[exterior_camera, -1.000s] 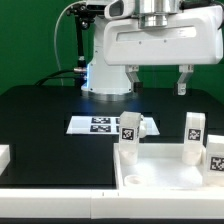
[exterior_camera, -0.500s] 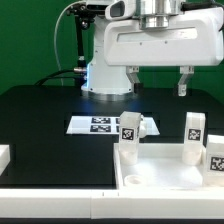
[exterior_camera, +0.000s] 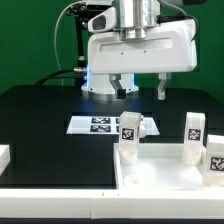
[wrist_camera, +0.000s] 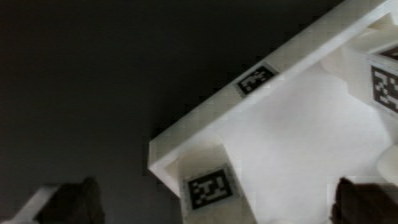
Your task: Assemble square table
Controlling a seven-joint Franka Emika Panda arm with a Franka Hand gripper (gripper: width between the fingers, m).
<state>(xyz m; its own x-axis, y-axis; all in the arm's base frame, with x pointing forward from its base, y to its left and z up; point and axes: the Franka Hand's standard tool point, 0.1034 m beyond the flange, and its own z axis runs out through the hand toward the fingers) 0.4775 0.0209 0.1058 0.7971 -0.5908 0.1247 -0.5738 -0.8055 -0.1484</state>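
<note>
The white square tabletop (exterior_camera: 160,176) lies at the front right of the exterior view, with raised rim and upright white legs in it. One tagged leg (exterior_camera: 128,135) stands at its back left corner, another (exterior_camera: 192,135) at the back right, a third (exterior_camera: 215,156) at the right edge. My gripper (exterior_camera: 140,88) hangs open and empty above and behind the tabletop, fingers wide apart. In the wrist view the tabletop (wrist_camera: 302,130) fills the frame's right part, with tagged legs (wrist_camera: 212,186) seen from above, and my gripper (wrist_camera: 217,205) is open over it.
The marker board (exterior_camera: 100,125) lies flat on the black table behind the tabletop. A small white part (exterior_camera: 4,155) sits at the exterior view's left edge. The robot's white base (exterior_camera: 105,75) stands at the back before a green backdrop.
My gripper and wrist have shifted toward the exterior view's left and slightly lower. The tabletop and legs have not moved.
</note>
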